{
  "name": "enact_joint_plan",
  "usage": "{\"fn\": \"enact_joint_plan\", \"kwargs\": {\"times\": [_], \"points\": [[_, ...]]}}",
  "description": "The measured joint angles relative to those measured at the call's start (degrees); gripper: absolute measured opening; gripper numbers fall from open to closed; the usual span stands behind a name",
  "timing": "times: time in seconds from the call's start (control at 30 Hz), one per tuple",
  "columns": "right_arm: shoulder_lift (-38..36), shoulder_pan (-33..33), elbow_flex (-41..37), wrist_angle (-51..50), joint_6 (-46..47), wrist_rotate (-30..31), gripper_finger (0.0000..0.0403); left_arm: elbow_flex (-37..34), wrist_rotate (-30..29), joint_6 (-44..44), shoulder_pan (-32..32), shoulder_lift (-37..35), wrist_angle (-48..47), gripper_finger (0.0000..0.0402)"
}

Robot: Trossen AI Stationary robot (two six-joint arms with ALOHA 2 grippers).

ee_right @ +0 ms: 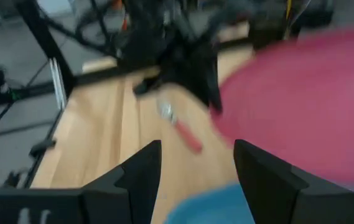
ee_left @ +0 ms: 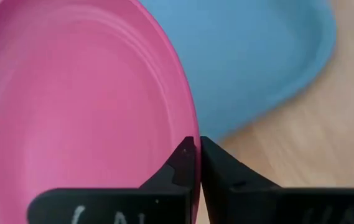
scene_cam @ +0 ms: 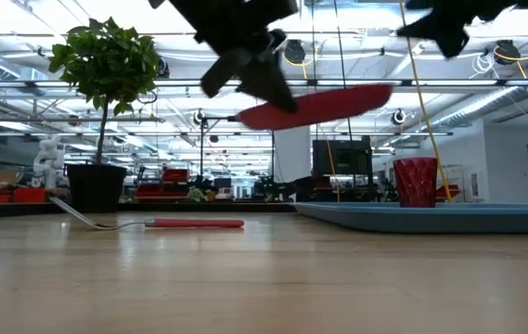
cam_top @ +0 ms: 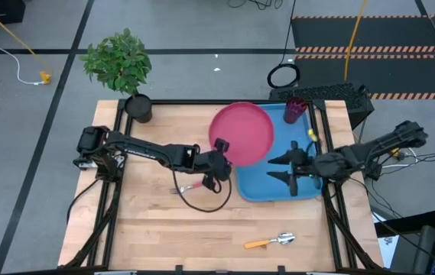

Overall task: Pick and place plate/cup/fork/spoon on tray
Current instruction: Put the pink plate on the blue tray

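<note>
The pink-red plate (cam_top: 241,134) hangs in the air over the far left part of the blue tray (cam_top: 259,187) and the table beside it. My left gripper (ee_left: 195,149) is shut on the plate's rim. My right gripper (cam_top: 277,169) stands open above the tray, its fingers pointing toward the plate with nothing between them. The dark red cup (cam_top: 295,111) stands upright in the tray's far right corner. A fork with a red handle (cam_top: 193,186) lies on the table under my left arm. A spoon with an orange handle (cam_top: 272,241) lies near the front edge. My left gripper pinches the plate's rim (ee_left: 189,124) between its two fingers, one finger on the upper face and one beneath, at the plate's near left edge. It comes from the table's left, slanting down. The plate (scene_cam: 315,105) is lifted clear and tilts slightly, the held side lower.
A black pot with a green plant (cam_top: 138,107) stands at the table's far left corner. Bare wood lies in the table's near half around the spoon. The tray's middle and near part (cam_top: 278,191) hold nothing but my right gripper above them.
</note>
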Motion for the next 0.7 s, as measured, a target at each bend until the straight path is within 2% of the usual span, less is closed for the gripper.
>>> {"fn": "enact_joint_plan", "kwargs": {"times": [0.17, 0.3, 0.43, 0.7], "points": [[-2.59, 5.06, 0.0, 1.88, -5.03, 10.7, 0.0194, 0.07, 5.96, 5.72, 0.91, 2.81, 11.03, 0.0008], [-2.86, 7.25, 0.0, 2.84, -7.9, 15.76, 0.0194, 0.07, 7.5, 8.69, 1.76, 6.42, 16.01, 0.0011], [-2.55, 7.98, 0.0, 5.41, -10.54, 16.13, 0.0194, 0.02, 8.88, 10.98, 2.51, 10.44, 19.62, 0.0021], [-1.08, 7.94, 0.0, 8.29, -11.52, 16.11, 0.0194, 1.42, 16.93, 13.23, 4.38, 17.8, 30.29, 0.0009]]}}
